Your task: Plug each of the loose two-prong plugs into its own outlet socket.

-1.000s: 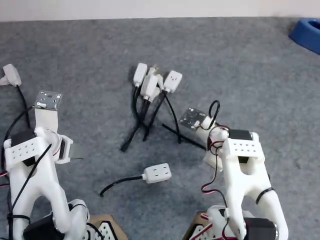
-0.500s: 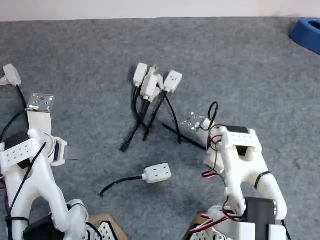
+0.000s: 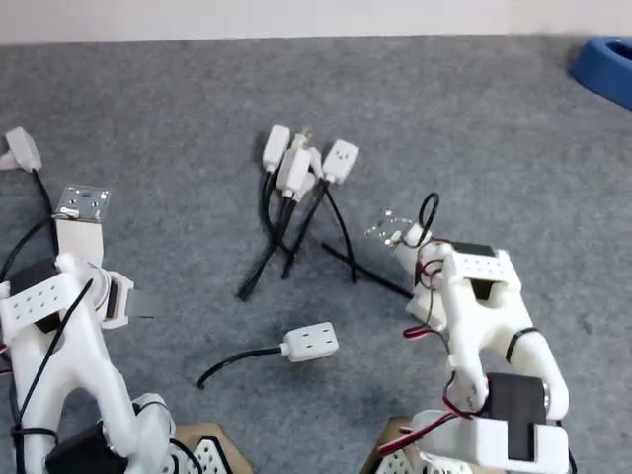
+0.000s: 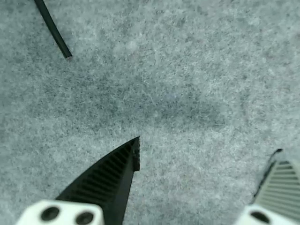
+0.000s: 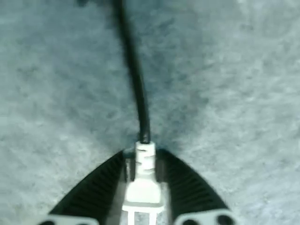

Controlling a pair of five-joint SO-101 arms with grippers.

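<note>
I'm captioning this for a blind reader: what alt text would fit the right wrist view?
The right gripper is shut on a white plug, held between its black fingers. The plug's black cord runs away from the gripper across grey carpet.

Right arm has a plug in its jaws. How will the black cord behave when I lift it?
The black cord is probably fairly stiff: it runs nearly straight along the grey carpet, so it should stick out from the plug rather than dangle. The plug looks small, rigid and light. Gripped between the jaws near its cord end, it might pivot if the cord snags.
</note>
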